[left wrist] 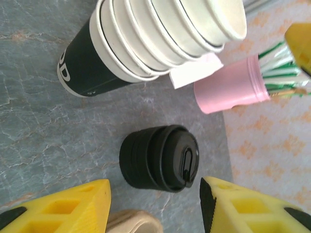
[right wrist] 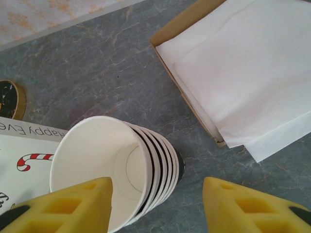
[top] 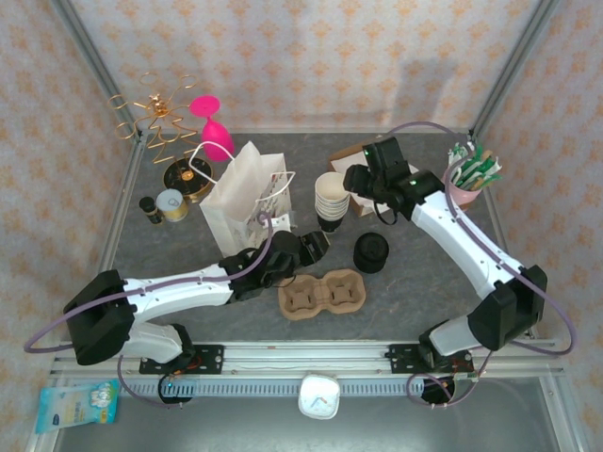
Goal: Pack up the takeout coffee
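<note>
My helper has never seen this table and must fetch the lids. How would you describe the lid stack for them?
Find the brown cardboard cup carrier in the middle of the grey table, on its near half. Just beyond its right end stands the stack of lids. It is short, round and all black, unlike the taller stack of cream cups farther back.

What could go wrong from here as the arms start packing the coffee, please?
The right gripper hangs over the nested cup stack; closing could pull up several cups or tip it. The left gripper faces the stacked black lids and might pinch more than one.
</note>
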Action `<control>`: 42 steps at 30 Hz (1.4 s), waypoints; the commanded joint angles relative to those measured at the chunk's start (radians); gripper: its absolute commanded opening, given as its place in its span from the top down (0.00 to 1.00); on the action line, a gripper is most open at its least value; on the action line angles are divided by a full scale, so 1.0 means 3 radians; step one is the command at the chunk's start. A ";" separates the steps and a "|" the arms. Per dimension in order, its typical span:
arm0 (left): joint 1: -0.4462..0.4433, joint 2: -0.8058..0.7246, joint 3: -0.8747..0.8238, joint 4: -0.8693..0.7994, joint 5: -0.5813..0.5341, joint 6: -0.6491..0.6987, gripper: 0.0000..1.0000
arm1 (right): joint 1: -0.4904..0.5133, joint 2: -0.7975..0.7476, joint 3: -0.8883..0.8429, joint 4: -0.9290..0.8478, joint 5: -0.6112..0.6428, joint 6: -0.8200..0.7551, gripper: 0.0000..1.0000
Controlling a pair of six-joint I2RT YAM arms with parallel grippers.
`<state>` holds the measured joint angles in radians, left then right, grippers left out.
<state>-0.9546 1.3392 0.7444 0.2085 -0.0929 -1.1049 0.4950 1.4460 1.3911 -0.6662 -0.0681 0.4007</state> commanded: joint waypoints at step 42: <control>0.0257 0.0829 0.0455 0.0942 -0.0610 -0.0630 0.49 | 0.0102 0.0686 0.0705 -0.0508 0.0124 -0.0045 0.96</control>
<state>-0.8875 1.5719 0.8394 0.4625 -0.2447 -1.2934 0.5331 1.6436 1.5669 -0.7891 -0.0624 0.3965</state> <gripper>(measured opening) 0.501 0.049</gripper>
